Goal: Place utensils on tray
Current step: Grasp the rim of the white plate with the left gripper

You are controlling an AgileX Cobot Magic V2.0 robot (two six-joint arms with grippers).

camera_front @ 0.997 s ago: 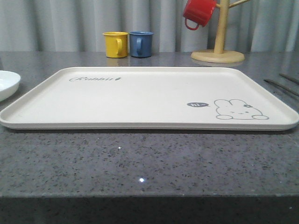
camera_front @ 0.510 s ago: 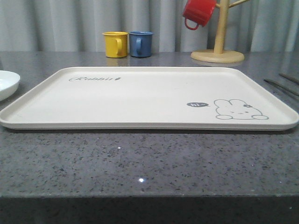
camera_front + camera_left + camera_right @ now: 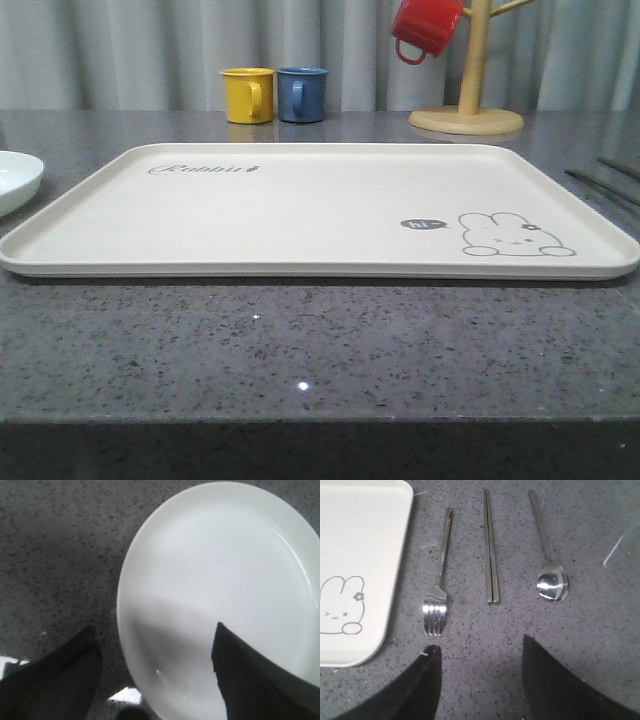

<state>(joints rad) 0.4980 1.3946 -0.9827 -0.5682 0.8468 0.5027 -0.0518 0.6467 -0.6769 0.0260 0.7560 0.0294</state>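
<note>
The cream tray [image 3: 300, 210] with the rabbit drawing lies across the middle of the counter, nothing on it; its corner [image 3: 355, 555] appears in the right wrist view. Beside that corner three shiny utensils lie side by side on the counter: a fork [image 3: 439, 587], a pair of chopsticks [image 3: 490, 550] and a spoon [image 3: 551, 580]. In the front view, thin utensil handles [image 3: 600, 185] show at the far right. My right gripper [image 3: 480, 647] hangs open above bare counter just short of the fork's tines. My left gripper [image 3: 155, 635] is open above a round white plate [image 3: 220, 580].
The white plate's edge [image 3: 15, 180] sits left of the tray. A yellow mug [image 3: 247, 95] and a blue mug [image 3: 302, 94] stand at the back. A wooden mug tree [image 3: 468, 95] with a red mug [image 3: 425, 28] is at the back right.
</note>
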